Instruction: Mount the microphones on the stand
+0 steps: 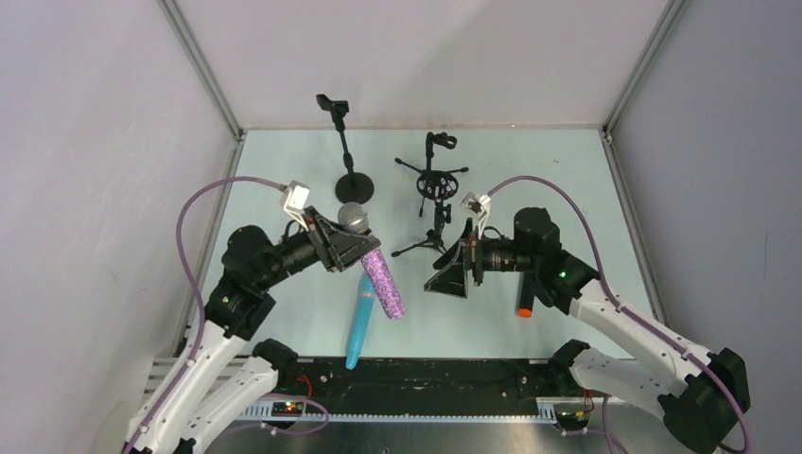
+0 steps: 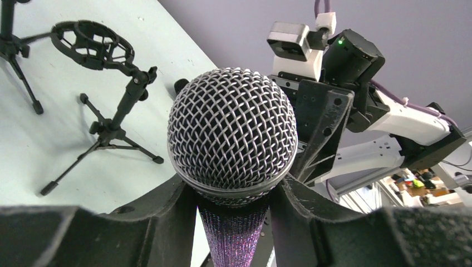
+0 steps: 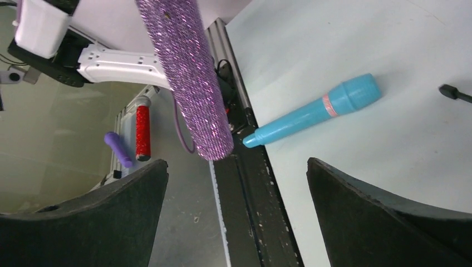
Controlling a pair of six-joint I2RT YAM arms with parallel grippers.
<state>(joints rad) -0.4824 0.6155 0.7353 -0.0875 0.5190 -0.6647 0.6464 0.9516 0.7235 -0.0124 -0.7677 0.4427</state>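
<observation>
The left gripper [image 1: 348, 244] is clenching the purple mic [image 1: 383, 284] at the neck, just under its mesh head, and is holding it off the table [image 1: 530, 189], with the tail slanting down toward the near edge. The right gripper [image 1: 459, 260] is standing with its jaws fully spread and grasping nothing. It is facing the purple shaft from just beside the tripod [image 1: 432, 236].

This is looking like a handover or a two-handed steadying before the mic goes to a stand. From the right wrist, the shaft is sitting ahead of the gap and off-centre, so the right gripper is needing to square up on it before closing. The body is tapering, so a grip low on the shaft is risking a slip. The left jaws should be letting go only once the right is holding firm. The tripod legs are close enough to be knocked.

The blue mic [image 1: 360, 317] is lying at the near edge, its tail overhanging the black rail [image 1: 426, 374]. The black mic [image 1: 523, 307] is lying under the right arm, with its orange end and part of its body showing.

No true containers are showing. The holders are all carrying nothing: the tripod's cradle [image 1: 435, 183] and the round stand's [image 1: 356, 186] clip [image 1: 333, 104], toward the far edge.
</observation>
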